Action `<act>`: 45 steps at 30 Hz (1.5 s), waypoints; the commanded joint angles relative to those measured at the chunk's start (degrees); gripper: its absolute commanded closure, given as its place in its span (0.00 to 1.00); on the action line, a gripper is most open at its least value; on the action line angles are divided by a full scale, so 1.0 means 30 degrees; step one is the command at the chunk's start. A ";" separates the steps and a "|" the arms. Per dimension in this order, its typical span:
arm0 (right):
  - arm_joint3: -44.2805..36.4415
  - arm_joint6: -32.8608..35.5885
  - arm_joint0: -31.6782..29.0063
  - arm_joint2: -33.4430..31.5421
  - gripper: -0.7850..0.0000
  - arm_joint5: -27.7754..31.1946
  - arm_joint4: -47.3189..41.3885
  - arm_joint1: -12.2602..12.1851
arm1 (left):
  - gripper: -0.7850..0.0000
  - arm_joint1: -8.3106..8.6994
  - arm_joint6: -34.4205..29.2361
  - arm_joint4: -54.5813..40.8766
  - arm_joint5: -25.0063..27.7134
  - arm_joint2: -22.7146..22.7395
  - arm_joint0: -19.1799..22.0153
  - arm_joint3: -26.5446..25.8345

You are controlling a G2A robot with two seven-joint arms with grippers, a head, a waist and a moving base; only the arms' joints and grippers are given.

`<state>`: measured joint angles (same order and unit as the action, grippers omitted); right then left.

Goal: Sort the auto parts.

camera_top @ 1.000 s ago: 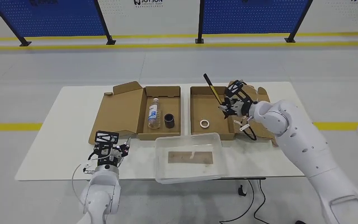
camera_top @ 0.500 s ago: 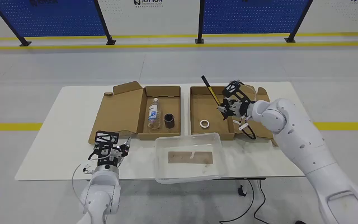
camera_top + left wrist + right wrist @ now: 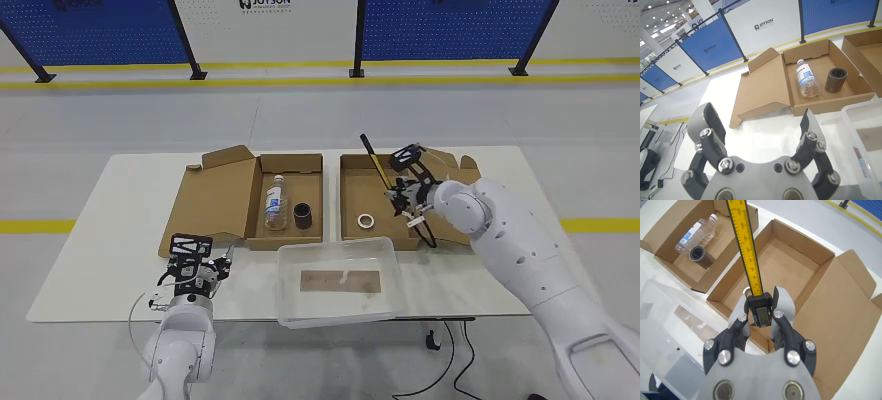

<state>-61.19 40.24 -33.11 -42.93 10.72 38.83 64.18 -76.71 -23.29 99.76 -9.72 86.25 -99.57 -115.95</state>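
Yellow-and-black digital caliper [image 3: 748,256] is what I have in my right gripper [image 3: 760,298]: the two fingers are pinched on its black display head, one on each side, and the long scaled beam sticks straight out away from the wrist. From the top view I see the caliper [image 3: 373,158] held tilted in the air over the right-hand open cardboard box [image 3: 350,195], its free end pointing toward the back of the white table [image 3: 110,230]. My right gripper [image 3: 405,190] hangs above that box's right side. A small white ring [image 3: 367,220] lies on the box floor near the front wall.

Just beside it stands the left-hand open cardboard box [image 3: 846,89], flap folded out flat to the left. Inside, a clear plastic bottle [image 3: 806,79] lies on its side, cap toward the back wall, and a dark metal cylinder [image 3: 835,80] stands upright just beside it.

A clear plastic bin [image 3: 290,290] sits in front of both boxes, near the table's front edge.

My left gripper [image 3: 758,109] has its fingers spread wide apart. It hovers over the front left part of the table, left of the bin and well apart from the caliper
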 commanded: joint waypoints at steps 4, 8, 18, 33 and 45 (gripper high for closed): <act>0.1710 -0.0046 0.0659 0.0543 1.00 -0.1721 -0.0929 0.0758 | 0.00 0.0000 0.0000 0.0001 0.0001 0.0000 0.0000 0.0000; 0.3082 -0.0047 0.1160 0.0893 1.00 -0.2286 -0.1676 0.1349 | 0.00 0.0000 0.0000 0.0001 0.0001 0.0000 0.0000 0.0000; 0.6358 0.0246 0.1778 0.1635 1.00 -0.2463 -0.2896 0.2585 | 0.00 0.0000 0.0000 0.0001 0.0001 0.0000 0.0000 0.0000; 0.8619 -0.0494 0.2177 0.1600 0.00 -0.1297 -0.3372 0.3515 | 0.00 0.0000 0.0000 0.0001 0.0001 0.0000 0.0000 0.0000; 0.6267 -0.5206 0.1610 0.0386 0.00 0.0769 -0.1006 0.2891 | 0.00 0.0000 0.0000 0.0001 0.0001 0.0000 0.0000 0.0000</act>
<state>-41.42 26.03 -27.92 -41.39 13.15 34.36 73.23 -76.71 -23.29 99.76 -9.72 86.25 -99.57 -115.95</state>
